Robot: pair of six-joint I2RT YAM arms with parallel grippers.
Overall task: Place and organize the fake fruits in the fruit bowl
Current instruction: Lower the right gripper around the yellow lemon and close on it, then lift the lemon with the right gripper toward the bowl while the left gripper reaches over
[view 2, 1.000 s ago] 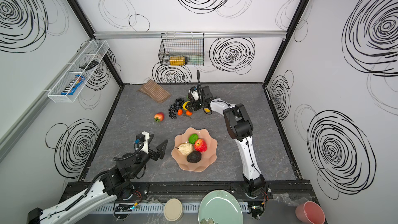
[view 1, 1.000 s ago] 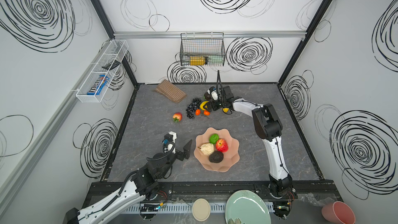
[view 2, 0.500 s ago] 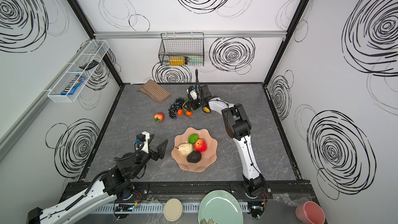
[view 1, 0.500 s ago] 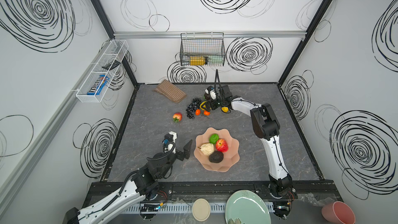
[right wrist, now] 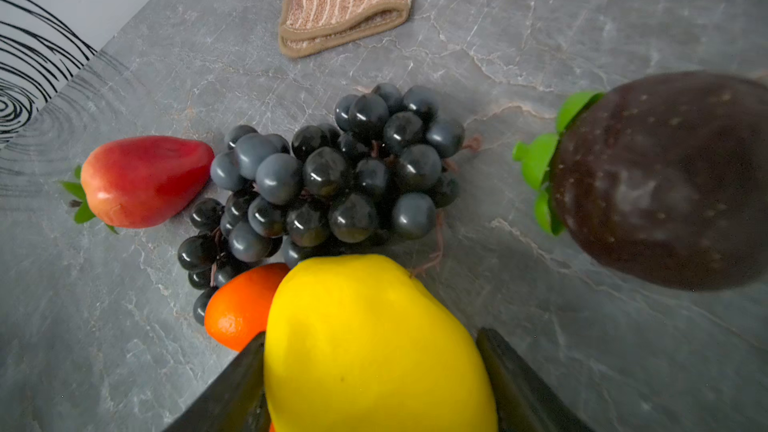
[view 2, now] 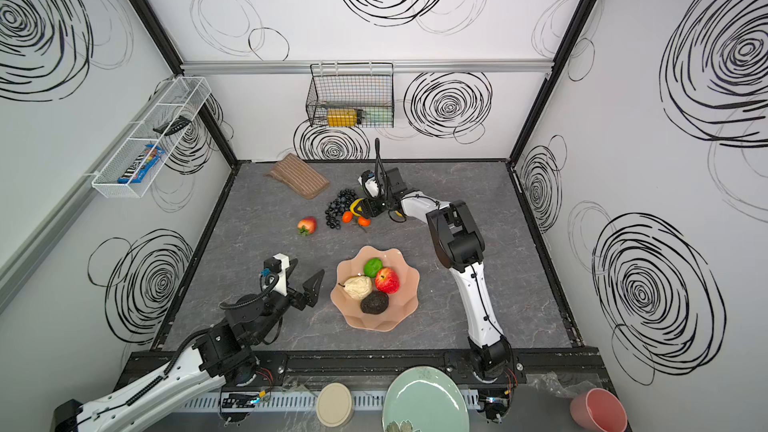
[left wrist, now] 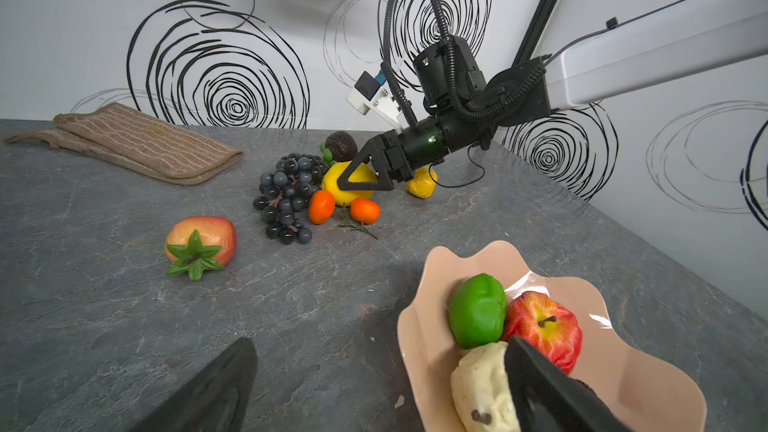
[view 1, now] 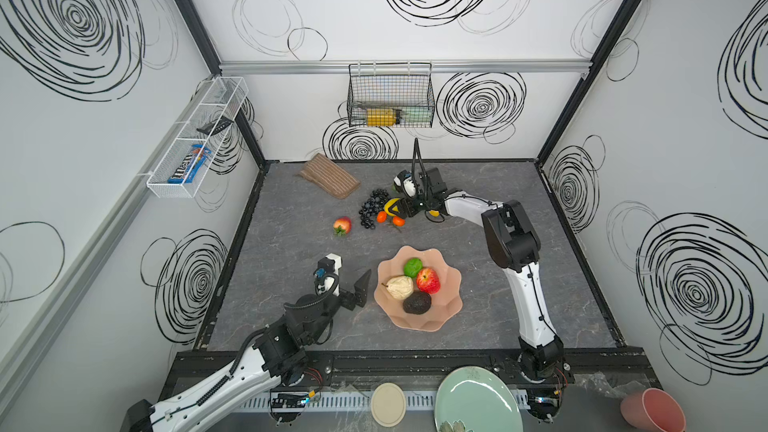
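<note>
Two jaws of right gripper point(view 1: 397, 209) flank lemon point(right wrist: 374, 347) at far centre, its long axis running along fingers; one pad touching, firm clamp we cannot tell; fruit bowl point(view 1: 451, 297) lies on near side of it, four fruits inside; left gripper point(view 2: 304, 274) spread wide, empty, just left of bowl, so we judge right arm carries

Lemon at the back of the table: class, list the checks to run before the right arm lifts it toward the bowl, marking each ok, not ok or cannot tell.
1. Lemon sits inside the right gripper: ok.
2. Both fingers pressing firmly on it: cannot tell.
3. Neighbours clear of the lemon: not ok; a tangerine and the grape bunch sit right beside it.
4. Free space in the fruit bowl: ok; bare floor remains.
5. Left gripper out of the way: ok; open, empty, beside the bowl.
</note>
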